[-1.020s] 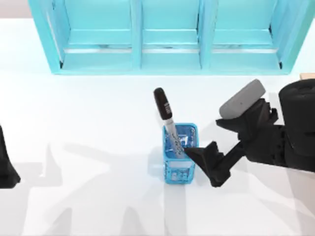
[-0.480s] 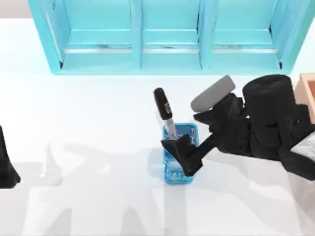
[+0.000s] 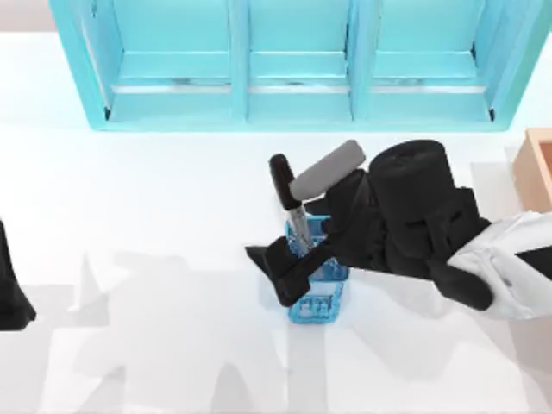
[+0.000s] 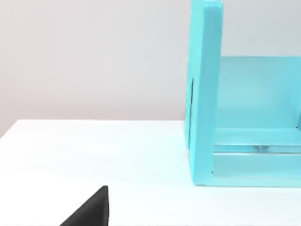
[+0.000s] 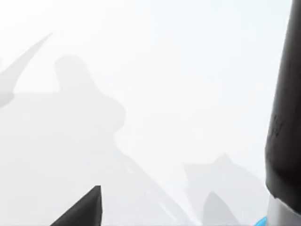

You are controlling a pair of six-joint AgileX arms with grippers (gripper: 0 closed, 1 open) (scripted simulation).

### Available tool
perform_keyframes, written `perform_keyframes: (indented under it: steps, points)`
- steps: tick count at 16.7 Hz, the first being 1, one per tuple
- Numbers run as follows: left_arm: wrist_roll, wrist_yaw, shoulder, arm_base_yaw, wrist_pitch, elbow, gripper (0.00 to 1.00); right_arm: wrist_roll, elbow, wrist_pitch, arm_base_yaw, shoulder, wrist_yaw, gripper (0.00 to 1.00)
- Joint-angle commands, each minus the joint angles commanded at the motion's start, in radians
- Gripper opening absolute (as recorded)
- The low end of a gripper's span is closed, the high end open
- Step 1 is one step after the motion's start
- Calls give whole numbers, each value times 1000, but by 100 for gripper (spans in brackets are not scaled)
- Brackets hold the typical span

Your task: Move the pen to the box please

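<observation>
Now, pen standing tilted in blue cup near table centre, black cap up and leaning toward shelf; grey barrel down inside cup. In right wrist view, black cap close by, w/ grey barrel and a bit of blue below it. Right gripper reaching over cup from the right, fingers spread apart, one finger just left of cup, pen barrel beside the fingers; no grip visible on pen. Grey cylinder on right arm just right of pen cap. Box at table's right edge, well apart from pen. Left arm parked at left edge; finger state: can't tell. White table under all.
</observation>
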Motion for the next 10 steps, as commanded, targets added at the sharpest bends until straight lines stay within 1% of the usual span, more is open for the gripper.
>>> perform_keyframes:
  steps: [2, 10]
  points:
    - [0, 0, 0, 0, 0, 0, 100, 0, 0, 0, 0, 0, 0, 100]
    - [0, 0, 0, 0, 0, 0, 100, 0, 0, 0, 0, 0, 0, 40]
